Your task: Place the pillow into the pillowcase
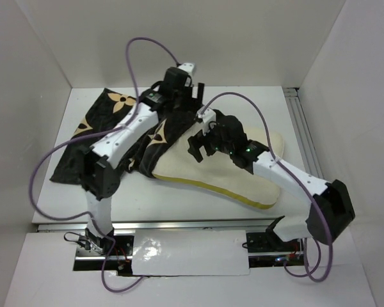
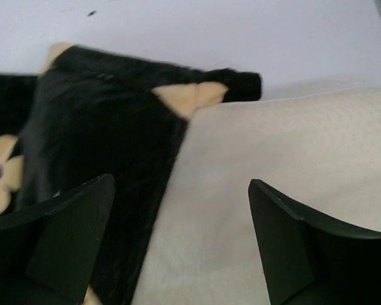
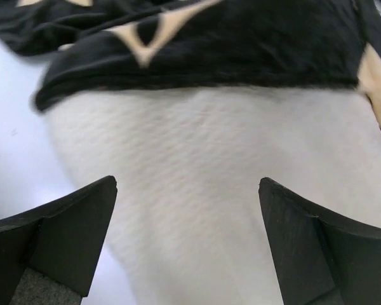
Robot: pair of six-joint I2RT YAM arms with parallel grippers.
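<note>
White table (image 1: 147, 199), dark flower-print pillowcase (image 1: 105, 112) spread at left, cream pillow (image 1: 243, 182) at right, overlapped by pillowcase edge

The cream-white rectangular cloth pillow (image 3: 197, 190) is matt, finely textured; the dark brown-black flower-printed fabric pillowcase (image 2: 101, 127) is plush, fuzzy

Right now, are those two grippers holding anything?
Left gripper: open, holding nothing.
Right gripper: open, holding nothing.
</note>
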